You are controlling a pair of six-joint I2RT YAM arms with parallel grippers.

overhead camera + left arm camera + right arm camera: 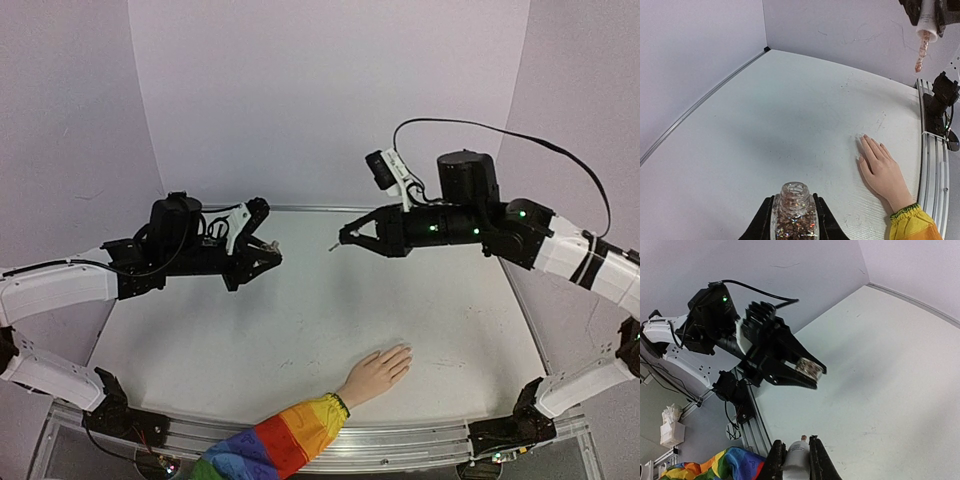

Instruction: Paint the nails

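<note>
Two claws [274, 258] [343, 238] well above table [300, 320]; hand [377, 373] flat by near edge.

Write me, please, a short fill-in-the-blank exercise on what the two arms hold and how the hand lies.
1. The left gripper is shut on a glitter bottle whose neck is ____.
2. The right gripper holds the brush cap, which is ____ in colour.
3. The hand lies on the table with its palm ____.
4. Its sleeve is striped like a ____.
Missing words: open; white; down; rainbow.
</note>
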